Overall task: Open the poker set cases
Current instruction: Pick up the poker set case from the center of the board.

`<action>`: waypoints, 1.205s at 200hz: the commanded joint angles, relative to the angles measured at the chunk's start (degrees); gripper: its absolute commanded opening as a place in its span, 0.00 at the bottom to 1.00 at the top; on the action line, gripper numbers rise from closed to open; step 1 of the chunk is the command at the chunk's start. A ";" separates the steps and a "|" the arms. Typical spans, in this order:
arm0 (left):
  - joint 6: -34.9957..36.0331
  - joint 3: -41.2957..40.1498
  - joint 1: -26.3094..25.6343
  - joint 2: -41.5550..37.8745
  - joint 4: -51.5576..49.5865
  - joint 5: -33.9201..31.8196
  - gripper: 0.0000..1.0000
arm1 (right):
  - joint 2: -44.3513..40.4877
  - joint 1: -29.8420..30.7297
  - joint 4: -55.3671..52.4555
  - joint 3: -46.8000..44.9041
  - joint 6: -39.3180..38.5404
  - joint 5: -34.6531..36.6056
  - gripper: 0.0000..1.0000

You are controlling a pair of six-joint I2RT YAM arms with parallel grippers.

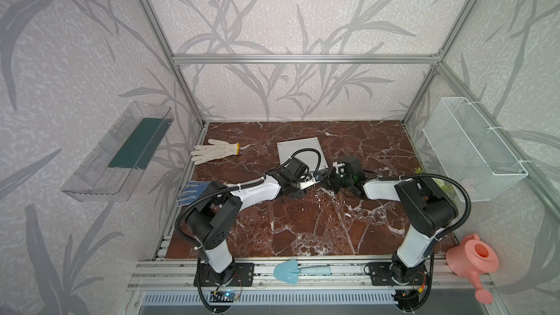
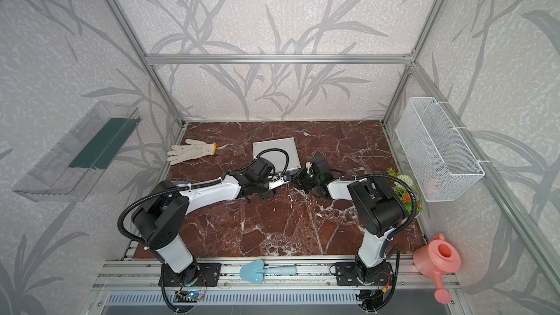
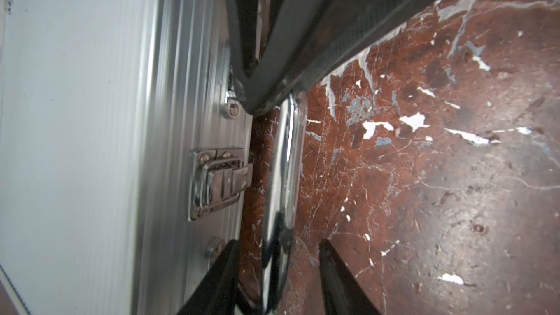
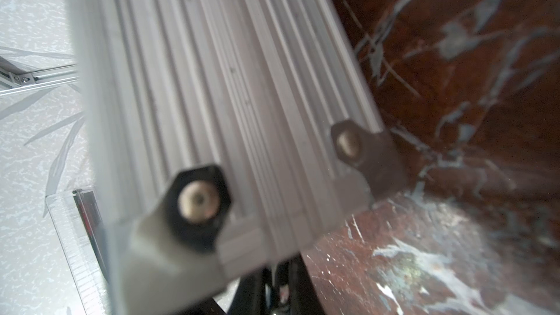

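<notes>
One silver case (image 1: 298,150), with one latch (image 3: 216,183) and one handle (image 3: 288,162) showing. Two gloves — a white glove (image 1: 213,150) and a blue-dotted glove (image 1: 191,193). Two robot arms, left arm (image 1: 257,190) and right arm (image 1: 381,190). One pink watering can (image 1: 472,260), one pale blue trowel (image 1: 291,270), one white wire basket (image 1: 472,150), one clear wall tray (image 1: 115,153) — and one bunch of flowers (image 2: 405,180).

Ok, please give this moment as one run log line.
case: closed, lying flat | latch: looks fastened | left gripper: open, astride handle | right gripper: closed on handle

Poker set case (image 1: 298,150) half hidden, riveted corner (image 4: 197,204) blurred
</notes>
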 commanded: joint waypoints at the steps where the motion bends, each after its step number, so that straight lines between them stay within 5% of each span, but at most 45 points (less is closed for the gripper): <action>1: 1.09 1.05 0.14 0.98 0.24 0.76 0.39 | -4.02 -0.32 5.03 2.62 -0.90 -2.13 0.00; 62: -1.42 0.17 0.76 -0.42 -0.11 0.72 0.00 | -5.41 -0.51 4.48 2.71 -1.17 -1.95 0.00; 107: -3.50 0.87 2.11 -1.83 0.46 2.52 0.00 | -7.31 -0.98 3.20 1.74 -1.72 -1.40 0.03; 133: -4.94 1.80 3.10 -2.73 -0.05 4.10 0.00 | -9.04 -1.74 1.24 1.57 -3.60 -0.99 0.29; 149: -6.20 2.81 3.85 -3.14 -0.92 5.66 0.00 | -10.71 -2.75 0.36 0.31 -5.12 -0.50 0.36; 241: -10.66 12.69 7.09 -4.00 -7.37 13.54 0.00 | -18.08 -3.17 0.55 -11.00 -13.37 1.04 0.33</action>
